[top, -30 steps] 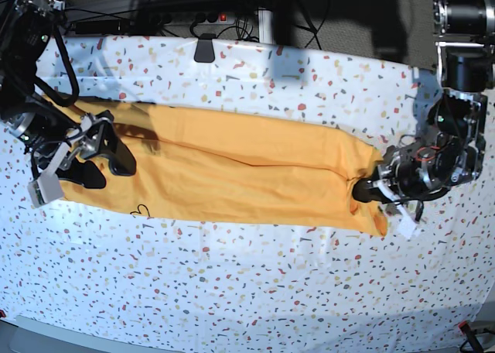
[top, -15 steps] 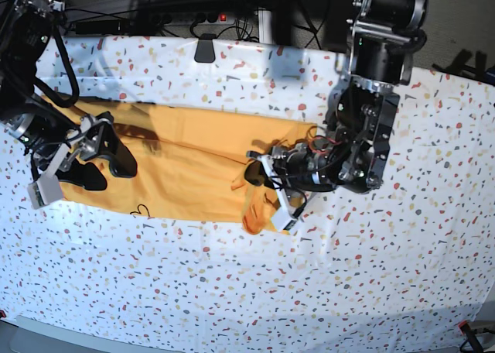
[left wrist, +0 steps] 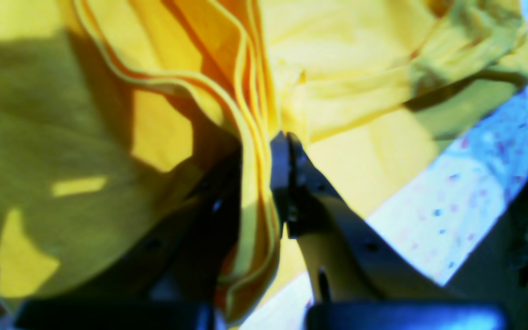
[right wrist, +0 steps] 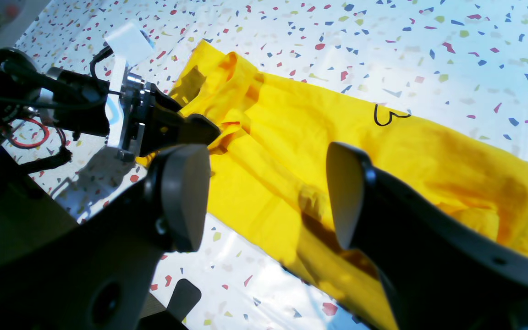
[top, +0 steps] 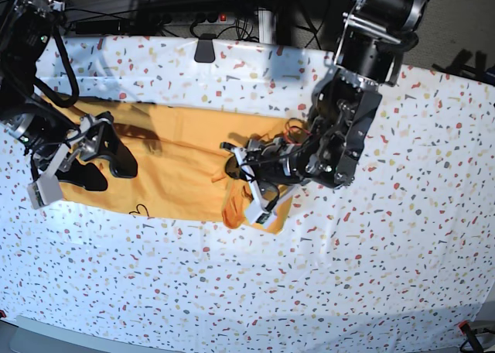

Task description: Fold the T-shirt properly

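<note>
On the terrazzo-patterned tablecloth (top: 325, 291) in the base view, the T-shirt (top: 178, 163) lies as a long orange-yellow band from 9 o'clock toward the centre. The left gripper (top: 230, 171), on the arm entering from 1 o'clock, holds the shirt's end lifted and bunched near the centre, over the flat part of the cloth. The right gripper (top: 100, 163) sits at 9 o'clock above the other end of the shirt, its dark fingers spread with nothing between them.

Close up in the left wrist view, the left gripper (left wrist: 257, 183) is pinched tight on several stacked hemmed layers of the T-shirt (left wrist: 360, 82), which fan out toward 12 o'clock and 9 o'clock. The speckled tablecloth (left wrist: 470, 183) shows at 4 o'clock.

Seen from the right wrist view, the right gripper (right wrist: 268, 197) has its two pads well apart, hovering over the T-shirt (right wrist: 291, 137), which runs from 11 o'clock to 4 o'clock. A thin black mark (right wrist: 385, 115) sits on the cloth's upper edge at 2 o'clock. The left gripper (right wrist: 209, 133) reaches in from 9 o'clock, clamped on the crumpled end of the shirt.
</note>
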Tool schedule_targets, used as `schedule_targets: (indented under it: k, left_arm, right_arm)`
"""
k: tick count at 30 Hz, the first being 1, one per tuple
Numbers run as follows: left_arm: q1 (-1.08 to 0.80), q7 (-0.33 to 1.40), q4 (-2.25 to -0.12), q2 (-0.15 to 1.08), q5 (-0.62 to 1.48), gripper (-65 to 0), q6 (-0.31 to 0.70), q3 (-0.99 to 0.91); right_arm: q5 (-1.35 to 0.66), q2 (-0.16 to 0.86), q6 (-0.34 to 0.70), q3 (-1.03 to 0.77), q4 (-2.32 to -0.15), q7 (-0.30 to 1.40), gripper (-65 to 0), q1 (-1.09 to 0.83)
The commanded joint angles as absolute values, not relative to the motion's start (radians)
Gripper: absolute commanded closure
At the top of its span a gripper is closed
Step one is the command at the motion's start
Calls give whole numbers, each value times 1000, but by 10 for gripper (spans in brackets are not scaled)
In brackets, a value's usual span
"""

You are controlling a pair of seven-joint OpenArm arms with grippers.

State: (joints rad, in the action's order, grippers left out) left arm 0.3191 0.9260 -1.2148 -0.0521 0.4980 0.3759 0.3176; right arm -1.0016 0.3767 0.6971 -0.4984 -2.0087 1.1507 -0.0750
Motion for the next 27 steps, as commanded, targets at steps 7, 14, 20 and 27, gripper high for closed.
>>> schedule_targets:
  k: [7,14,20,27]
  left_arm:
    - [348,874,-1232,-86,524,0,385,330]
    - [352,874,-1232,-88,526,-77,389,330]
    - [352,874,-1232,-89,649,-291,393,330]
    - [354,874,-1232,-119,754,-293,502,330]
  right_arm:
    - [-1026,390,698,-505,-2025,1130,-396,-62]
    - [-1025,390,698,-505,-2025,1130,-396,-62]
    - [-1026,390,698,-505,-2025,1130,-396,-62]
    - [-1025,391,698,-505,-2025,1106,-396,-61]
